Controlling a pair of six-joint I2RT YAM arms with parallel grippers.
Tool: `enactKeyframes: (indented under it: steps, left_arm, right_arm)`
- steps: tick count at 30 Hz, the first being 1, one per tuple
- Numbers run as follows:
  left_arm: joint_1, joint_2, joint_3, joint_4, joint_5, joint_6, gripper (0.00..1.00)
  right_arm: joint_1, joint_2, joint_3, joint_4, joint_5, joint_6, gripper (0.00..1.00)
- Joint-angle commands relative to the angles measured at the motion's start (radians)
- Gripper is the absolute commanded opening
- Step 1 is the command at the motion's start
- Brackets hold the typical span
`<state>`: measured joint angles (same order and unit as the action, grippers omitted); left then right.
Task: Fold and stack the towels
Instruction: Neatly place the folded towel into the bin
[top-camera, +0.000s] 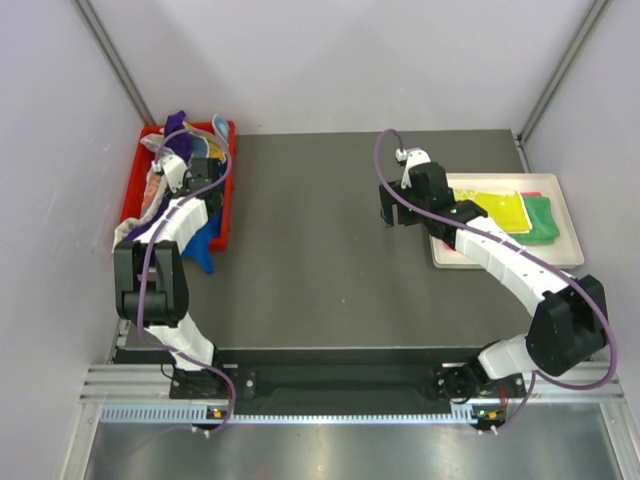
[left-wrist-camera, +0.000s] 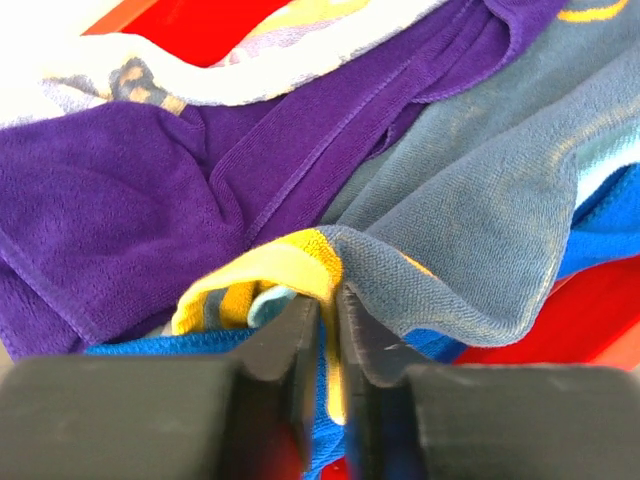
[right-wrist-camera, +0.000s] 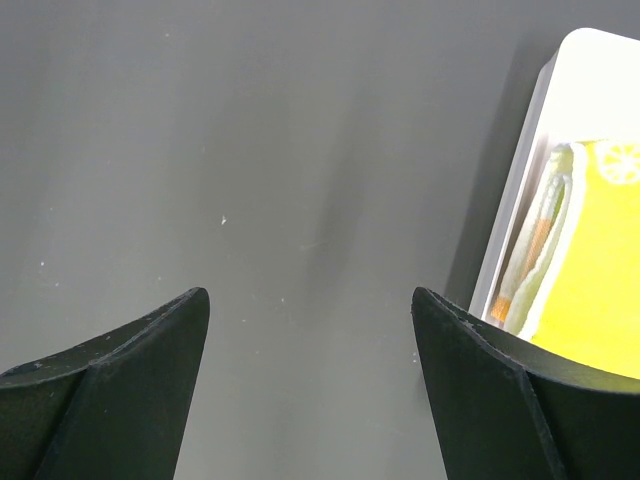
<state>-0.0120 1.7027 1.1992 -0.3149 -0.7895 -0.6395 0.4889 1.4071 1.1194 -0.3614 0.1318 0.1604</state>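
Jaws clenched on a grey-blue towel (left-wrist-camera: 480, 220) in the upper-left red bin (top-camera: 227, 140) for lifting out, left gripper (left-wrist-camera: 330, 300) works while right gripper (right-wrist-camera: 310, 295) hangs released.

Bright, even overhead light, soft shadows.
The tray (right-wrist-camera: 600, 80) glared white at 2 o'clock; the left gripper (left-wrist-camera: 330, 310) was blurred close-up.

left hand (left-wrist-camera: 328, 302): jaws pinched nearly together | right hand (right-wrist-camera: 310, 296): jaws wide apart
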Motion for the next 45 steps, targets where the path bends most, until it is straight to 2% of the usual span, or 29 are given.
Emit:
enactKeyframes:
  steps: [1, 4, 17, 20, 23, 25, 29, 30, 31, 32, 39, 41, 43, 45]
  left_arm:
    - [0.004, 0.0, 0.031, 0.042, 0.018, 0.008, 0.11]
    - [0.006, -0.005, 0.036, 0.045, 0.032, 0.009, 0.0]
    - [0.001, -0.135, 0.019, 0.109, 0.166, 0.075, 0.0]
    - [0.001, -0.15, 0.022, 0.083, 0.197, 0.07, 0.08]
    - [0.001, -0.205, -0.019, 0.102, 0.242, 0.069, 0.27]
    - [0.0, -0.235, -0.047, 0.105, 0.28, 0.077, 0.33]
    - [-0.005, -0.328, -0.085, 0.103, 0.337, 0.087, 0.32]
    - [-0.011, -0.342, -0.089, 0.105, 0.34, 0.092, 0.29]
    - [-0.013, -0.354, -0.099, 0.105, 0.345, 0.1, 0.2]
    - [-0.013, -0.376, -0.104, 0.105, 0.348, 0.103, 0.18]
    - [-0.022, -0.44, -0.121, 0.077, 0.397, 0.109, 0.18]
    - [-0.028, -0.462, -0.133, 0.077, 0.45, 0.112, 0.19]
    - [-0.046, -0.468, -0.138, 0.076, 0.496, 0.144, 0.22]
    - [-0.121, -0.472, -0.142, 0.071, 0.536, 0.181, 0.23]
  right_arm:
    - [0.014, -0.049, -0.007, 0.052, 0.009, -0.007, 0.82]
    - [0.013, -0.048, -0.007, 0.053, 0.009, -0.007, 0.81]
    - [0.013, -0.045, -0.006, 0.055, 0.012, -0.007, 0.82]
    - [0.014, -0.046, -0.009, 0.059, 0.009, -0.007, 0.82]
    - [0.013, -0.053, -0.01, 0.061, 0.014, -0.007, 0.84]
    - [0.013, -0.06, -0.013, 0.064, 0.012, -0.005, 0.86]
    - [0.013, -0.071, -0.018, 0.076, 0.0, 0.002, 0.87]
    - [0.013, -0.072, -0.021, 0.079, -0.001, 0.007, 0.87]
    - [0.013, -0.076, -0.024, 0.085, -0.001, 0.011, 0.87]
    - [0.013, -0.077, -0.024, 0.087, -0.001, 0.011, 0.87]
    - [0.013, -0.091, -0.038, 0.09, -0.035, 0.031, 0.88]
    - [0.013, -0.108, -0.044, 0.096, -0.05, 0.044, 0.88]
    - [0.013, -0.118, -0.053, 0.113, -0.07, 0.06, 0.93]
    - [0.013, -0.141, -0.073, 0.139, -0.072, 0.083, 1.0]
